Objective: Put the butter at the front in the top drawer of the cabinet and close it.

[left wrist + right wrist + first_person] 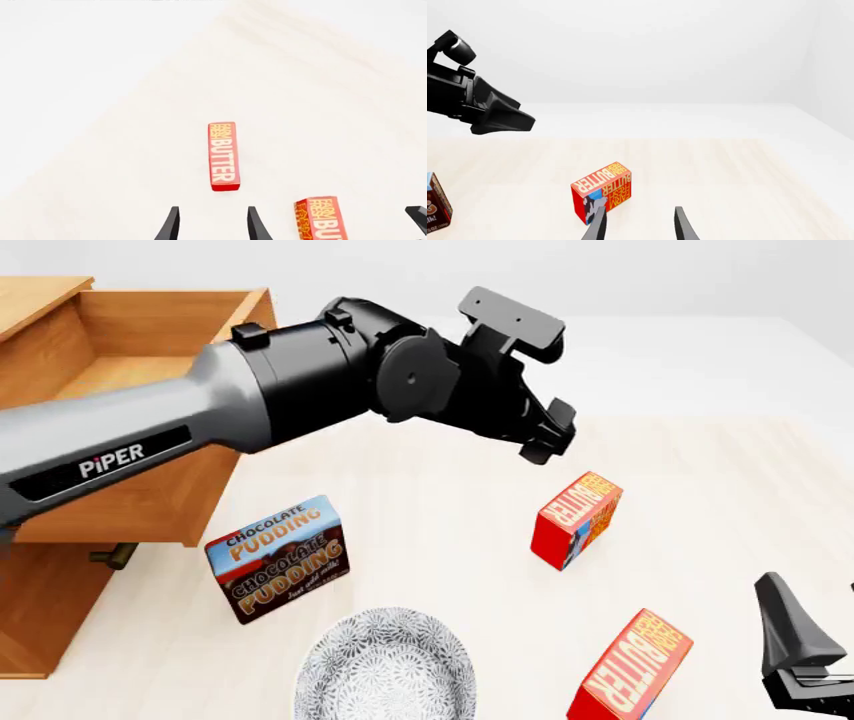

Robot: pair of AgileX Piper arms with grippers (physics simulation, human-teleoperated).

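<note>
Two alike red butter cartons stand on the table. The butter at the front (630,665) is near the front edge and shows at the rim of the left wrist view (320,219). The other butter (577,520) (223,156) (602,192) stands farther back. My left gripper (550,435) (212,225) hangs open and empty above the farther carton. At the front right, my right gripper (807,660) (639,225) is also open, beside the front butter and apart from it. The cabinet (40,610) is at the left, with its top drawer (174,370) pulled out and open.
A brown-and-blue Chocolate Pudding box (276,558) stands in front of the cabinet. A patterned grey plate (384,668) lies at the front, left of the front butter. The brass handle of a lower drawer (110,557) pokes out under the open drawer.
</note>
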